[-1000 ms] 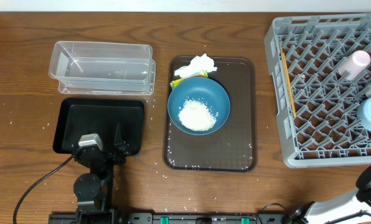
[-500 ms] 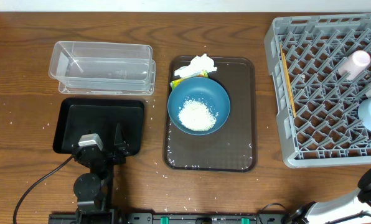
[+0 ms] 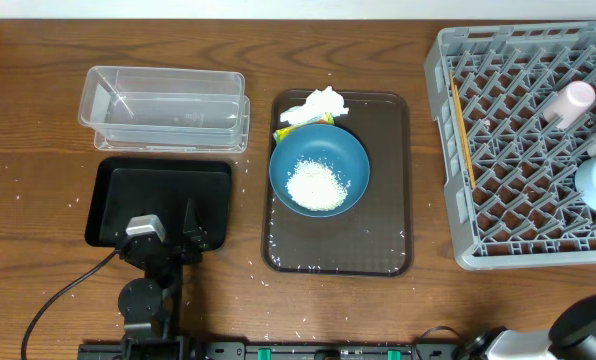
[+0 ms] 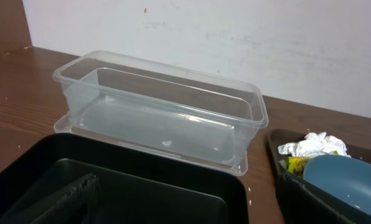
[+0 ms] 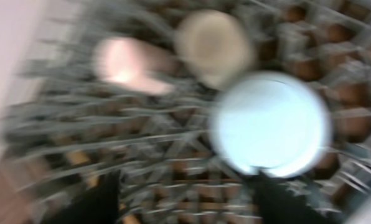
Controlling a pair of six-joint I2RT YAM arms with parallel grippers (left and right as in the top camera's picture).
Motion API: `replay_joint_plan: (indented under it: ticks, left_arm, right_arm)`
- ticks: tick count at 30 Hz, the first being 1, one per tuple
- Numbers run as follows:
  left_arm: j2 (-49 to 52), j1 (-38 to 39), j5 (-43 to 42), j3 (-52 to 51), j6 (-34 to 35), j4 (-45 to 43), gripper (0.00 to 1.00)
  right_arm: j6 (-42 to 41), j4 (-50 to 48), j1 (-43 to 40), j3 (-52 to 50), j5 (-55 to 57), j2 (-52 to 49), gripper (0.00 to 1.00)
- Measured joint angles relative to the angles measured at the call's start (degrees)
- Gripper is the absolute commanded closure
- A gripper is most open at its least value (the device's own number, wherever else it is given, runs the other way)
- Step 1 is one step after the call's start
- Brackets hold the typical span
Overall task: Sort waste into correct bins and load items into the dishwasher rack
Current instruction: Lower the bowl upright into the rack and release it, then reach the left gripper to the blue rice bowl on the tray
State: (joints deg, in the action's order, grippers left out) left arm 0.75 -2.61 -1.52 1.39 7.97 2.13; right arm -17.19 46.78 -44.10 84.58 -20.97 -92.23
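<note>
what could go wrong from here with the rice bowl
The rice sits loose in the dark-blue bowl; tilting it in transit would likely scatter grains on the brown tray. The wrapper lies tight between the bowl's rim and the napkin, so reaching for it may nudge the bowl.
</note>
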Motion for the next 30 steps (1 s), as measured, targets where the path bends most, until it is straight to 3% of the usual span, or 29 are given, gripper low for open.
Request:
replay_joint_plan:
  ticks: [9, 30]
  left_arm:
    - [0.0, 0.0, 0.0, 0.0, 0.0, 0.0, 0.08]
    - [0.0, 0.0, 0.02, 0.0, 0.0, -0.17, 0.08]
  right_arm:
    - [0.72, 0.94, 3.54, 0.0, -9.94, 1.33, 0.01]
    - [0.72, 0.94, 3.45, 0.0, -4.68, 1.33, 0.01]
